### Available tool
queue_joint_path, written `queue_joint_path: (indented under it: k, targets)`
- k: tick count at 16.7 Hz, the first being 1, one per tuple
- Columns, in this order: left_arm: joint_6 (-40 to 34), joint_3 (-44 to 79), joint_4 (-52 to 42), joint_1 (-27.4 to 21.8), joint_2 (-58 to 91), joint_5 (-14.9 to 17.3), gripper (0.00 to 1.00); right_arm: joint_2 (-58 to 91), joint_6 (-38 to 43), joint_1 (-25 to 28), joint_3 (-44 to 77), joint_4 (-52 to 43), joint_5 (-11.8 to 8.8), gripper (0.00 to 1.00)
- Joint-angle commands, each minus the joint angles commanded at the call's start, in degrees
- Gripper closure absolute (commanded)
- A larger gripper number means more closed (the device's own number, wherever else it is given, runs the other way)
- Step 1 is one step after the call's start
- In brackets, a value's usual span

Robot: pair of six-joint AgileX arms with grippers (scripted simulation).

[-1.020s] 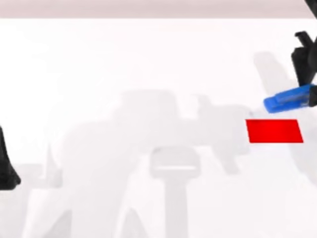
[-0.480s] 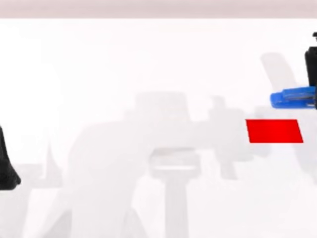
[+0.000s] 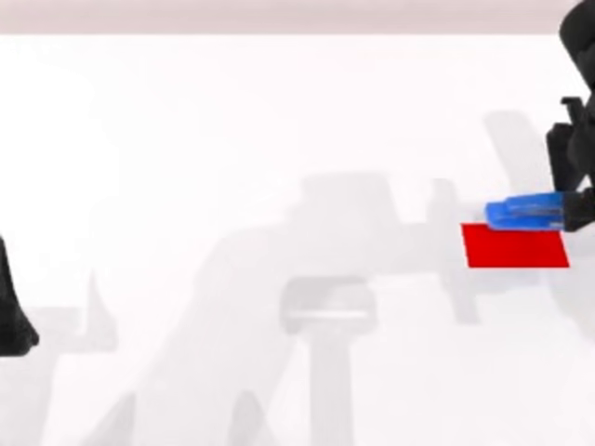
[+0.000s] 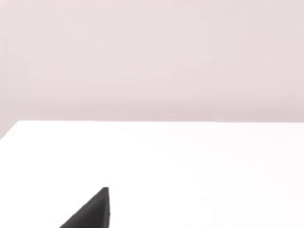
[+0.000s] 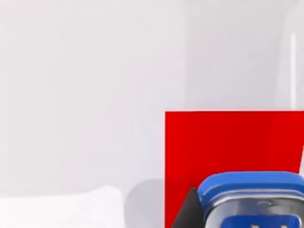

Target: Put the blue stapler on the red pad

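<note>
From above, the blue stapler (image 3: pixel 527 212) sits at about 3 o'clock on the white worktop (image 3: pixel 232 139), lying roughly level with its long side along the far edge of the red pad (image 3: pixel 516 246) and overlapping that edge in the picture. The right pincer (image 3: pixel 578 209) grips the stapler's right-hand end, closed on it; the dark arm rises from there toward 1 o'clock and runs out of the picture at the right edge. Whether the stapler touches the pad cannot be told from this view.

The right wrist view adds what the top view lacks: the stapler (image 5: pixel 251 199) seen close, its rounded blue end and silvery metal band in front of the pad (image 5: pixel 228 142), whose straight corner and edges stand out against the worktop.

The left arm is parked at about 9 o'clock, only a dark part showing at the left edge. The left wrist view shows bare worktop and one dark wedge; whether the left pincer (image 4: pixel 90 211) is open or closed cannot be told.
</note>
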Motion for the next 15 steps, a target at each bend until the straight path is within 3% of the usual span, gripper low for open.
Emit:
queue_joint_path:
  k: [4,9,15]
  targets:
    - [0.00,0.00,0.00,0.00,0.00,0.00,0.00,2.63,1.31,1.19,-5.09,7.70,0.02,1.00]
    - [0.00,0.00,0.00,0.00,0.00,0.00,0.00,2.90,1.45,1.32,-5.60,8.36,0.01,1.00]
    - [0.00,0.00,0.00,0.00,0.00,0.00,0.00,2.90,1.45,1.32,-5.60,8.36,0.01,0.55]
